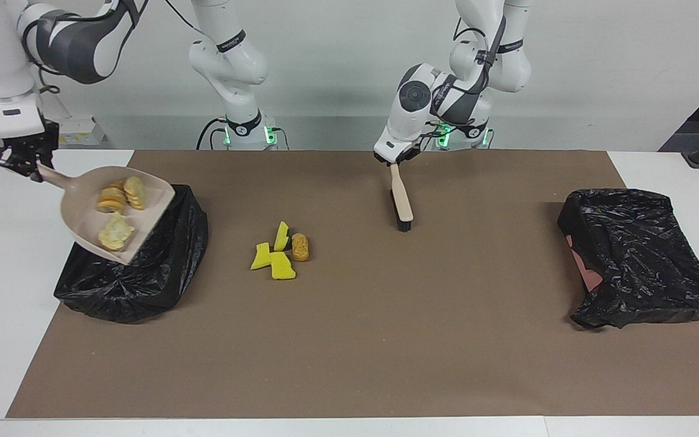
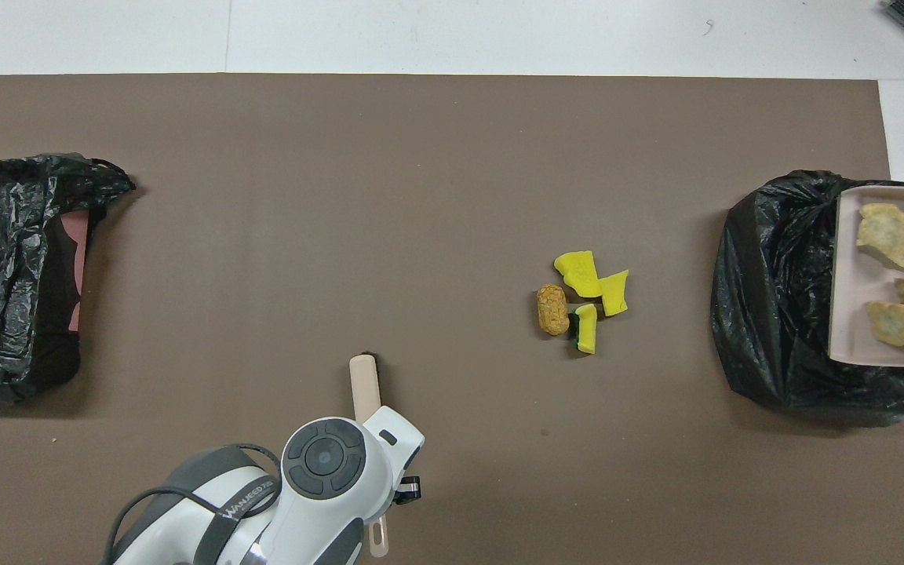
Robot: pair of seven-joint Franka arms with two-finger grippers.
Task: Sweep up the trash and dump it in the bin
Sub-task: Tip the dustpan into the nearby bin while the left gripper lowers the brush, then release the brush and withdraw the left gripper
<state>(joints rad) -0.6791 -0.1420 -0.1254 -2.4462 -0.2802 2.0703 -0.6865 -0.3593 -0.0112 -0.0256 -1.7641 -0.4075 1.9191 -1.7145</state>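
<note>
My right gripper [image 1: 25,164] is shut on the handle of the beige dustpan [image 1: 143,221], held in the air over the black bin [image 1: 137,273] at the right arm's end of the table. Three tan crusty chunks of trash [image 1: 122,193] lie in the dustpan [image 2: 852,275]. Three yellow sponge wedges [image 1: 273,258] and a brown roll [image 1: 300,247] lie together on the brown mat. The overhead view shows the wedges [image 2: 589,282] beside the roll [image 2: 552,309]. My left gripper [image 1: 393,161] is shut on the handle of a brush [image 1: 401,203] that hangs down toward the mat.
A second black bin [image 1: 634,255] sits at the left arm's end of the table. The brown mat [image 1: 386,340] covers most of the white table. In the overhead view the left arm hides most of the brush [image 2: 363,384].
</note>
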